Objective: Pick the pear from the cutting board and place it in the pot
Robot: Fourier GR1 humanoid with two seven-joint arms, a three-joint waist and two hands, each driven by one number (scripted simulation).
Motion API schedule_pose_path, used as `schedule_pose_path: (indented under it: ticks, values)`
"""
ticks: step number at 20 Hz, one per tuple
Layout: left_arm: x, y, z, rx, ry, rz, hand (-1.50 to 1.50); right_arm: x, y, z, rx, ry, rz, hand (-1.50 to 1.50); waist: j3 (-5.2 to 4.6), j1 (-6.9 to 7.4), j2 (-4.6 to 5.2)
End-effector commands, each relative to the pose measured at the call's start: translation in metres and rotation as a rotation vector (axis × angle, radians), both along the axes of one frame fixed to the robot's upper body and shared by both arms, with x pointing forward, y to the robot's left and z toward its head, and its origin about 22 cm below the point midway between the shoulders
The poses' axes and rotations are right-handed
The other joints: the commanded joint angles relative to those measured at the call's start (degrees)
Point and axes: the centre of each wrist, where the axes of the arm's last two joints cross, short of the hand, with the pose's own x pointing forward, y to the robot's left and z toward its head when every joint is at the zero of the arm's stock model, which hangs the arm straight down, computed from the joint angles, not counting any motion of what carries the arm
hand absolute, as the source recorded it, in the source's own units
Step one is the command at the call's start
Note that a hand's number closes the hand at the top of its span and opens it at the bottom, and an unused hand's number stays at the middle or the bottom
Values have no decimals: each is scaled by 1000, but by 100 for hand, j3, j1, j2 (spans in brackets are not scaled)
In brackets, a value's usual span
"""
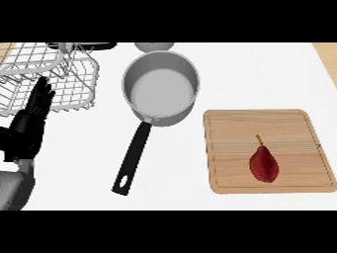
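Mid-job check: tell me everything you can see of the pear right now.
The pear is dark red and glossy, with a thin brownish stem pointing away from the robot. It lies on its side, narrow end up in the view, near the middle of the wooden cutting board from side to side, toward its near edge. Only the board touches it; no hand is on it. The pot stands apart to its left.

wire basket (25, 94) at counter's (266, 74) far-left

A kitchen counter, plainly: white worktop (273, 74) bearing a steel pot (160, 88) with long black handle, a wooden cutting board (233, 148) and a wire dish rack (43, 74).
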Motion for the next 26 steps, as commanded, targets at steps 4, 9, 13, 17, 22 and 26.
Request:
schedule_pose_path:
  ticks: [4, 9, 13, 17, 22, 26]
  values:
    - [-2, -35, 7, -110, 63, -100, 0, -2, 40, -67, 58, 363, 434, -150, 104, 238, 44]
    - [-11, -59, -2, -229, 175, -121, 0, -27, -9, -112, -378, 412, 130, -150, 98, -35, -24]
    - [-16, -65, 19, -223, 199, -117, 0, -53, -36, -125, -385, 161, 233, -150, 91, -74, -54]
    - [-33, -61, 23, -224, 200, -111, 0, -69, -85, -81, -556, 215, 235, -150, 76, -62, -69]
    - [-32, -71, 23, -231, 205, -117, 0, -73, -105, -37, -792, 346, 176, -150, 69, -69, -59]
    - [-28, -77, 21, -216, 200, -100, 0, -70, -99, 16, -944, 421, 204, -150, 66, -69, -47]
